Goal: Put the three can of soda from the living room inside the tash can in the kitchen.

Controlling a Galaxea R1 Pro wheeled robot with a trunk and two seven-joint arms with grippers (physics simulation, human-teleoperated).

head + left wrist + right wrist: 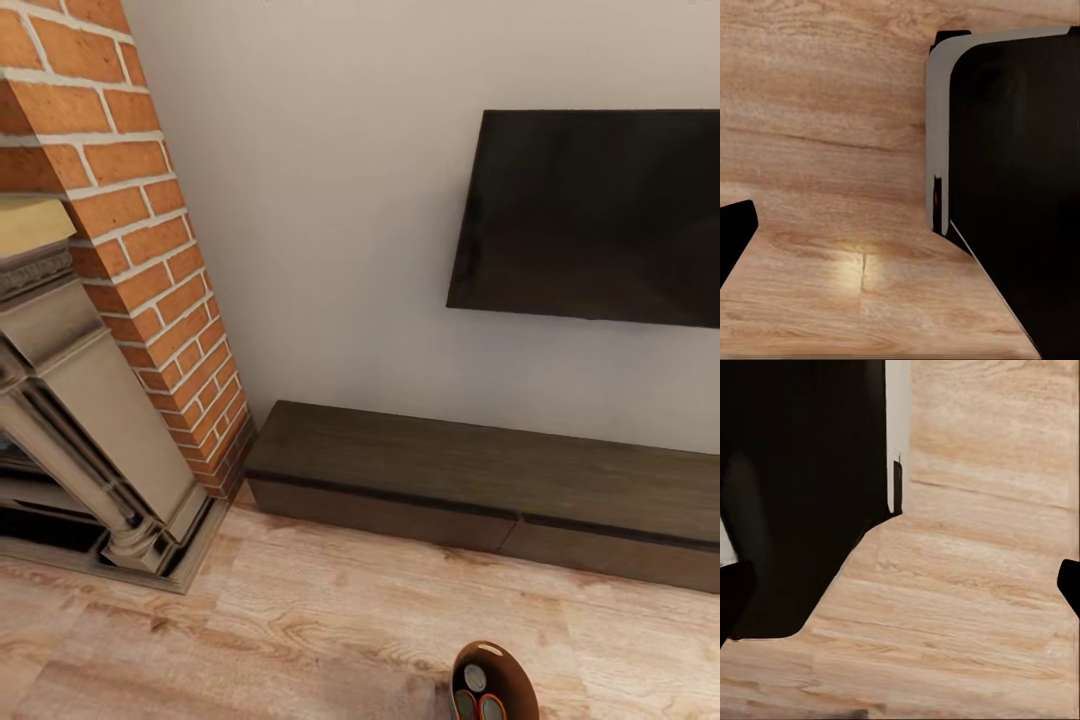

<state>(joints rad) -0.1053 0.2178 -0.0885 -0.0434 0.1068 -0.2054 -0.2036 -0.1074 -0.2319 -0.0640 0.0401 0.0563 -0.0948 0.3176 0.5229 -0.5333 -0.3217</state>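
Observation:
At the bottom edge of the head view stands the tash can, a small round bin with a glossy copper-brown inside. Three can of soda sit upright in it, their silver-grey tops showing; one has an orange rim. In the left wrist view, my left gripper hangs over bare wood floor, one dark fingertip at the frame's edge and nothing between the fingers. My right gripper is open over the floor, with dark fingertips at both sides and nothing held.
This is the living room: a red-brick fireplace with a stone surround on the left, a wall TV, and a long dark low cabinet along the wall. Light wood floor lies in front. My dark base fills one side of each wrist view.

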